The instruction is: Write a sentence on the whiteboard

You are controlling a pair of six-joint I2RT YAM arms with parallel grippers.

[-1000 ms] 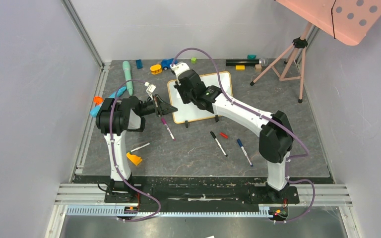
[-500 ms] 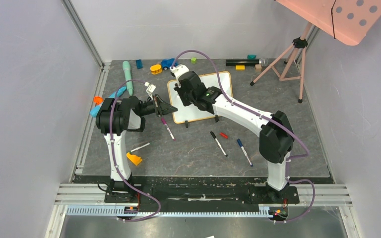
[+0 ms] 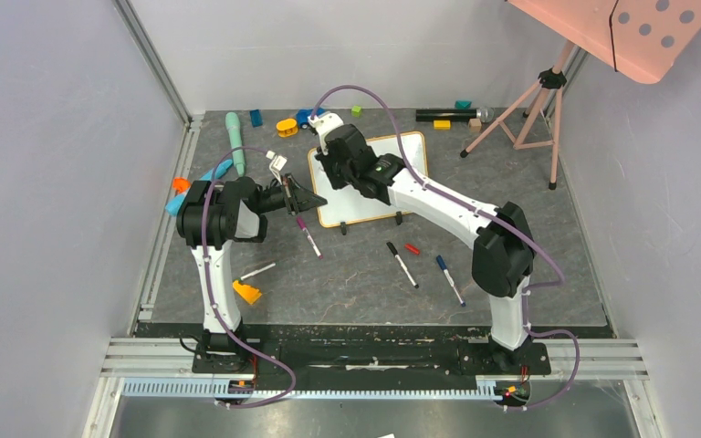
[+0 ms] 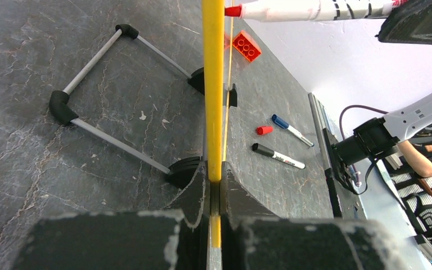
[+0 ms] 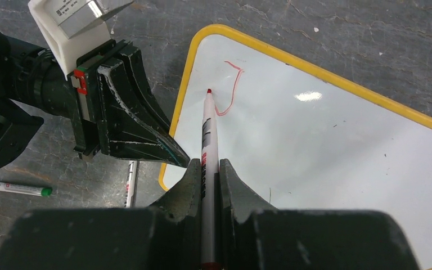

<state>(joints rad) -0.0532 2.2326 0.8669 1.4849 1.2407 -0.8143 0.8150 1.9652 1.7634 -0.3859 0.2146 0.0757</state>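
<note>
The whiteboard (image 3: 358, 206) with its yellow-orange frame (image 4: 212, 84) stands tilted on black clip feet at mid-table. My left gripper (image 3: 316, 201) is shut on its left edge, the frame pinched between the jaws (image 4: 215, 181). My right gripper (image 3: 333, 162) hovers over the board's far left corner, shut on a red marker (image 5: 207, 132). The marker tip rests at or just above the white surface (image 5: 326, 140). Of the sentence, a single red hooked stroke (image 5: 233, 90) shows just right of the tip. The marker crosses the top of the left wrist view (image 4: 292, 9).
Loose markers lie in front of the board: purple-capped (image 3: 308, 235), black (image 3: 402, 264), blue (image 3: 450, 279), plus a red cap (image 3: 412, 248). A green-capped marker (image 3: 257, 271) and an orange piece (image 3: 247, 292) lie near the left arm. Toys line the back edge (image 3: 287, 127). A pink tripod (image 3: 529, 109) stands back right.
My right gripper has shifted a little toward the far left corner of the board with the marker. The left arm and the board have not moved.
</note>
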